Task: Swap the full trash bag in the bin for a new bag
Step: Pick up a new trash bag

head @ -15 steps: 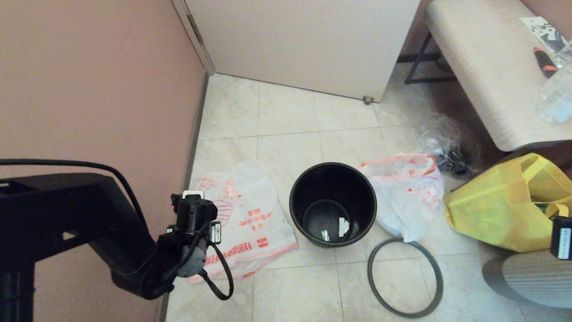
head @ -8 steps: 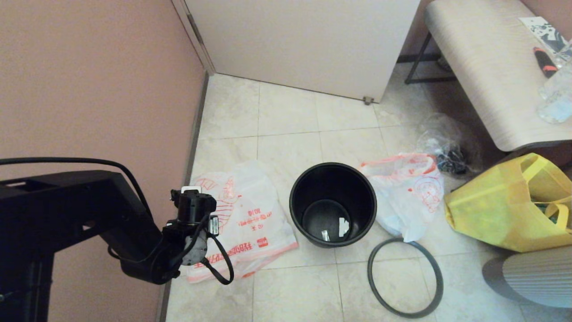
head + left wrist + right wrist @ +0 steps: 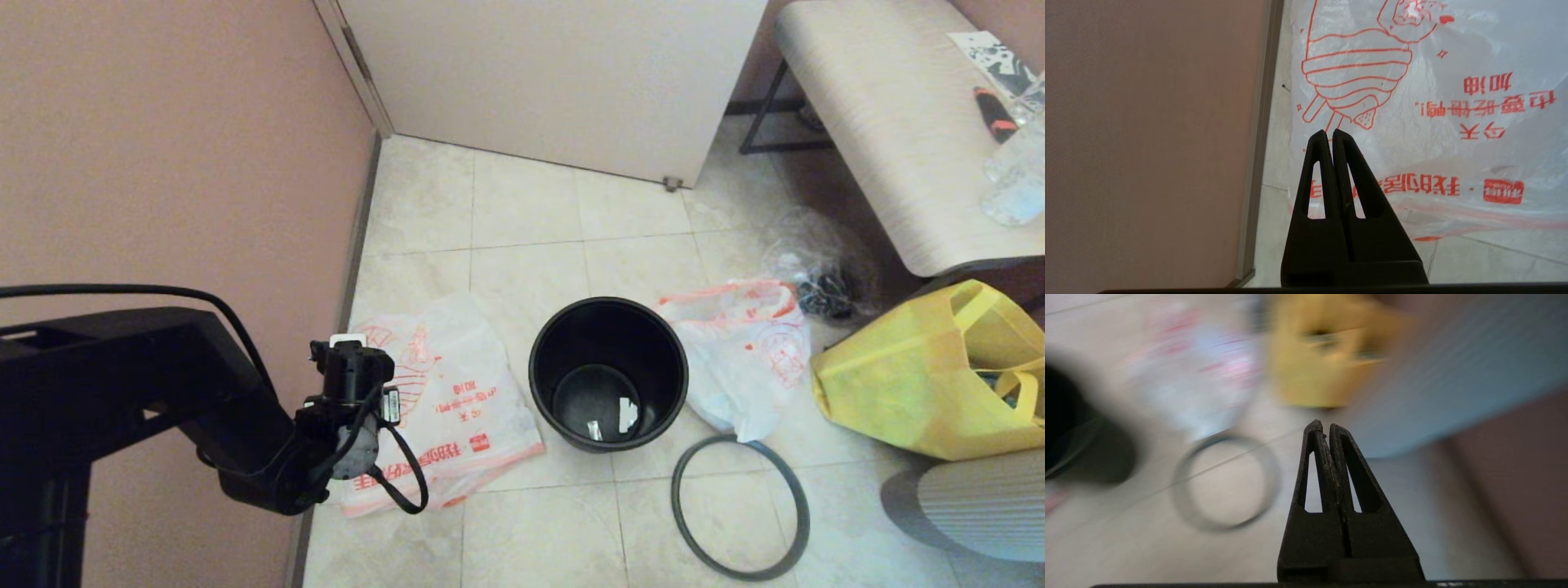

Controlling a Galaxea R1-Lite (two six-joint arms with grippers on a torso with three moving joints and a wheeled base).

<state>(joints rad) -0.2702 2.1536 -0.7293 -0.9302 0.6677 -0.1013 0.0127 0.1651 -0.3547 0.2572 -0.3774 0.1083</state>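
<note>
Pale tiled floor (image 3: 522, 212) beside pink wall (image 3: 163, 147); both arms' jaws clenched, holding nothing.

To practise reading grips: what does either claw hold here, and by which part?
Nothing. The left claw is shut empty above the new bag; the right claw is shut empty too.

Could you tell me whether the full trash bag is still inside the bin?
No, the full trash bag lies on the floor beside the bin, which holds only small scraps.

Open tile before the bin (image 3: 608, 374), flanked by the new bag (image 3: 445, 408) and the full trash bag (image 3: 747, 351).
</note>
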